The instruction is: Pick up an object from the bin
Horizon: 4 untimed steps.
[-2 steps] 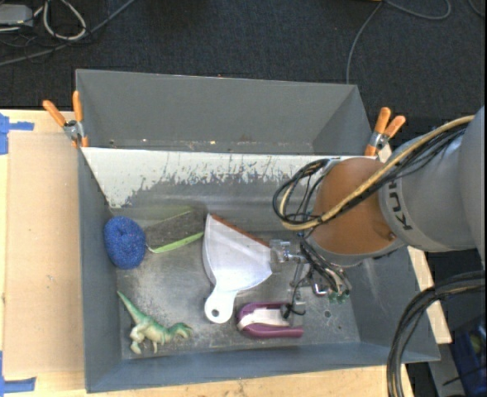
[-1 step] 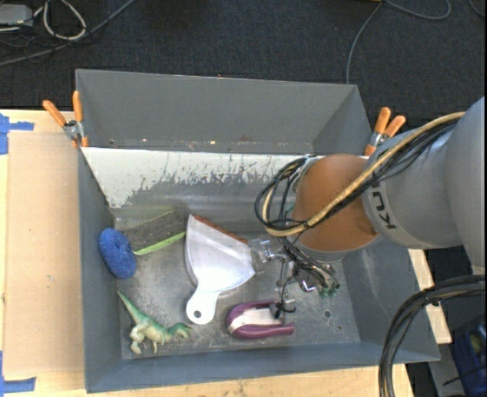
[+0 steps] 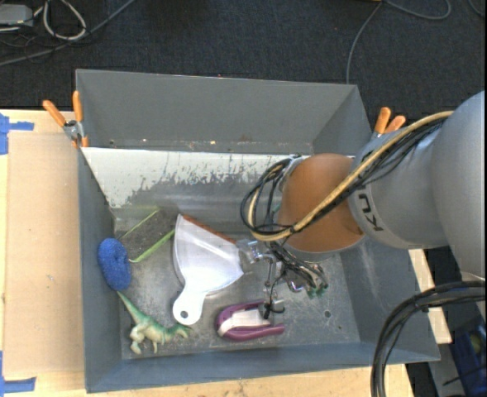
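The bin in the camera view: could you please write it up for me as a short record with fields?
bin: grey metal, sloping walls
pincer: low near the front middle, right over the purple-and-white oblong thing
contact: cannot tell
centre: white plastic scoop, handle pointing to the front
left: blue fuzzy thing, clear box
front left: green toy dinosaur

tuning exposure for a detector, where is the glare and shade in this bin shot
Camera view: a hard bright band glares across the sloped back wall of the grey metal bin, with the wall above it in shade; the white plastic scoop is lit near white; the purple and white oval object under the hand is evenly lit, with no strong glare.
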Motion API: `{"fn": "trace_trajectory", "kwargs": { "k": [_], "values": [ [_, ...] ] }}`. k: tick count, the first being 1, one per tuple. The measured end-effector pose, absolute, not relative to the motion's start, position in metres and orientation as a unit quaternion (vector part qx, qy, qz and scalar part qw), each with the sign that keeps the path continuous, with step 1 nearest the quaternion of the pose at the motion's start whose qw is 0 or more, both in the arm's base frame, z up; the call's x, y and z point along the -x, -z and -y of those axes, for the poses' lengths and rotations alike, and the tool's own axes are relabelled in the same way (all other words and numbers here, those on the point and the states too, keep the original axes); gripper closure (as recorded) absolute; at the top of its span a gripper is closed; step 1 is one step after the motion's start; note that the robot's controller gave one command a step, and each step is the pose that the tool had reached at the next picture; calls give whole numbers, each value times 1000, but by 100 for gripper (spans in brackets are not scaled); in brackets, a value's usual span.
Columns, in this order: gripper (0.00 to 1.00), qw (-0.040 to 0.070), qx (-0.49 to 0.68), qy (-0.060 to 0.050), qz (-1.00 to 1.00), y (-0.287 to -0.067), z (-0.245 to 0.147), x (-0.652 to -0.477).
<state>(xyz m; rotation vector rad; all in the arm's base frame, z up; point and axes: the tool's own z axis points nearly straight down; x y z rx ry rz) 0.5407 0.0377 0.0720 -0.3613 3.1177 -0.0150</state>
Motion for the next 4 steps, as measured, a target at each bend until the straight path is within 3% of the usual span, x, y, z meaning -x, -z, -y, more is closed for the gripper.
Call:
{"fn": "trace_trajectory", "kwargs": {
  "k": [1, 2, 3, 4],
  "values": [
    [0, 4, 138, 6, -990, -72, -48, -531],
    [0, 2, 119, 7, -993, -72, -92, -543],
    [0, 5, 86, 6, -996, -72, -118, -544],
    [100, 6, 123, 6, -992, -75, -194, -533]
  ]
}}
